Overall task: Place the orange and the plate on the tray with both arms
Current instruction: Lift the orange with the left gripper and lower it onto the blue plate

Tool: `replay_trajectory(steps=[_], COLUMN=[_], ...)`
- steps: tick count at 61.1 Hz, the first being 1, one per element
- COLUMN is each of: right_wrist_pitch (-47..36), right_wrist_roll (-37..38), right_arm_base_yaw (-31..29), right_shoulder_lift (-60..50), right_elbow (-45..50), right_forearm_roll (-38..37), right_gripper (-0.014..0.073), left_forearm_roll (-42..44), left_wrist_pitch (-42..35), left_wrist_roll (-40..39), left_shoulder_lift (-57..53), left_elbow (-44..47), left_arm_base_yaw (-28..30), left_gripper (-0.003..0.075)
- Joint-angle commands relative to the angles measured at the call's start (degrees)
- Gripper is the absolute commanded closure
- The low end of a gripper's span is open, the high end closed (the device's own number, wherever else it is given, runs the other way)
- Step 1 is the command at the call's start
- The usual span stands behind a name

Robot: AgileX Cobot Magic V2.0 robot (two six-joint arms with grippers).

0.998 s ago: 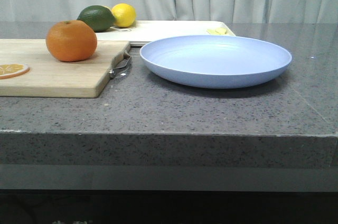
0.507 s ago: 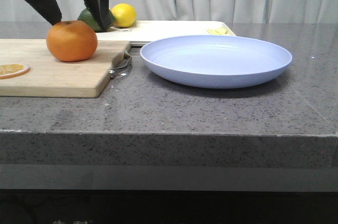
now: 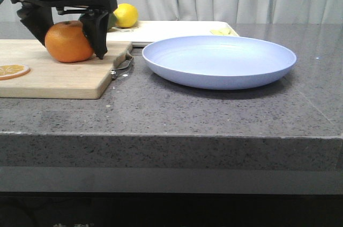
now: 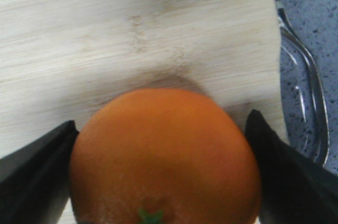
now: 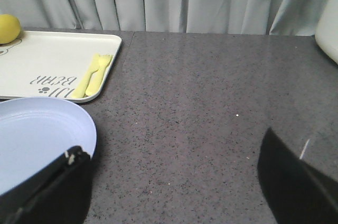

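Orange sits squarely between my left claw's two fingers, one on each flank, on the cutting board at the left of the table. From the left wrist camera the fruit fills the gap: both black fingers reach its sides, and I cannot see any space between pad and peel. Whether I am already pressing or only touching I cannot tell, so I call the claw spread about the fruit's width, closing on it rather than holding it for sure. The fruit is round, so no long axis matters; what matters is that the fingers straddle its widest part, and they seem to.

The tray lies behind and to the right of the board, with a lemon at its far-left end. The carry will have to go back and rightward, past the board's metal handle. The plate rests on the table, just in front of the tray, and my right claw hangs wide apart high above the table, away from the plate.

Against half a second ago: then my left fingers hung above the fruit's shoulders; now they have come down level with its middle. The orange itself looks nudged a little to the left. Plate and tray have not moved.
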Motion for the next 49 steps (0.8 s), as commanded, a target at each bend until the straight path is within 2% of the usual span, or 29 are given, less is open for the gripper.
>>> replay_trajectory(steps=[1, 6, 14, 20, 28, 35, 49], right_wrist_pitch=[-4.9, -4.9, -4.9, -4.9, -4.9, -4.9, -4.9], right_wrist_roll=[-0.1, -0.1, -0.1, -0.1, -0.1, -0.1, -0.1], right_arm_base_yaw=[-0.3, -0.3, -0.3, -0.3, -0.3, -0.3, -0.3], right_shoulder_lift=[0.3, 0.3, 0.3, 0.3, 0.3, 0.3, 0.3], right_elbow=[-2.1, -2.1, -2.1, -2.1, -2.1, -2.1, -2.1], right_forearm_roll=[0.1, 0.1, 0.1, 0.1, 0.1, 0.1, 0.1], right_gripper=[-0.0049, -0.0049, -0.0049, -0.0049, -0.0049, -0.0049, -0.0049], left_forearm_roll=[0.3, 0.3, 0.3, 0.3, -1.0, -5.0, -7.5], left_wrist_pitch=[-0.3, -0.3, 0.3, 1.2, 2.3, 0.3, -10.3], left_wrist_roll=[-0.4, -0.4, -0.4, -0.3, 1.8, 4.8, 5.7], left_shoulder_lift=[-2.6, -2.7, -2.7, -2.7, -2.7, -2.7, -2.0], left_elbow=[-1.9, -2.4, -3.5, -5.7, -10.2, -13.4, -14.1], left_arm_base_yaw=[-0.3, -0.3, -0.3, -0.4, -1.5, -4.4, -13.3], left_gripper=[0.0135, 0.0192, 0.0335, 0.0389, 0.0393, 0.0393, 0.0393])
